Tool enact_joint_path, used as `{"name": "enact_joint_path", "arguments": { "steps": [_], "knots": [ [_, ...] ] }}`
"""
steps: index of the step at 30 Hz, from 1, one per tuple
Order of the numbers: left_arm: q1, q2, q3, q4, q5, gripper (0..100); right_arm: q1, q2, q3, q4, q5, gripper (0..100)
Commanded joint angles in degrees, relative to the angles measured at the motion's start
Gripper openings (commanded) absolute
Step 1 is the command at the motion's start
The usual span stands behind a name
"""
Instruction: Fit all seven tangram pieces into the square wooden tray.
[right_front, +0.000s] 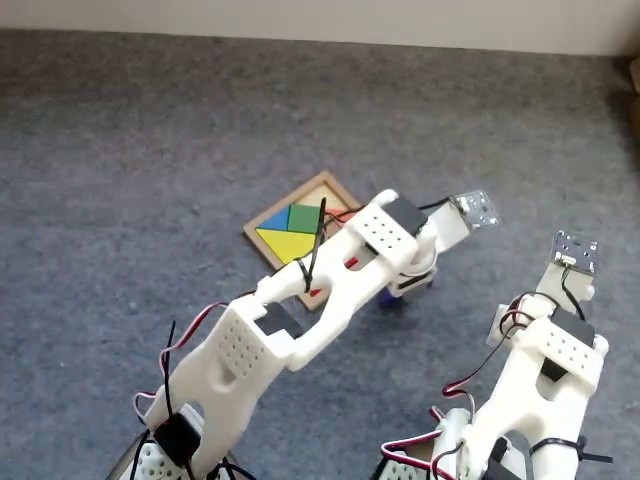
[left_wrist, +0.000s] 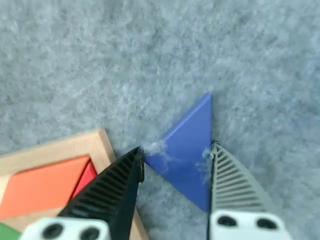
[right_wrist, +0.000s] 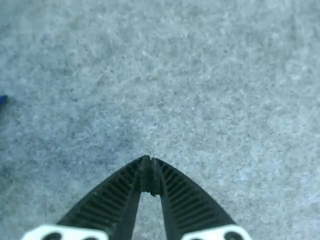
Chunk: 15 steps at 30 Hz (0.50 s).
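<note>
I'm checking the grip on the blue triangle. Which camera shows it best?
The left wrist view: the blue triangle lies close up on the carpet within the left claw. In the high view an arm hides nearly all of it; the right wrist view has a blue speck at its edge, probably it.

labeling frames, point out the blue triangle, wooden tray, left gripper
blue triangle (left_wrist: 187, 152), left wrist view, face centre
wooden tray (left_wrist: 60, 152), left wrist view, bare rim
left gripper (left_wrist: 176, 153), left wrist view, between fingertips
</note>
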Motion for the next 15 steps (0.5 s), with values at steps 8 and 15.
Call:
{"name": "enact_joint_path", "arguments": {
  "steps": [8, 15],
  "knots": [
    [-6.37, -14.55, -3.03, 6.33, -0.70, 13, 0.84, -2.15, -0.40, -0.57, -0.09, 0.5],
    [-16.04, -16.31, -3.03, 4.92, -9.49, 13, 0.84, -2.15, -0.40, -0.57, -0.09, 0.5]
  ]
}}
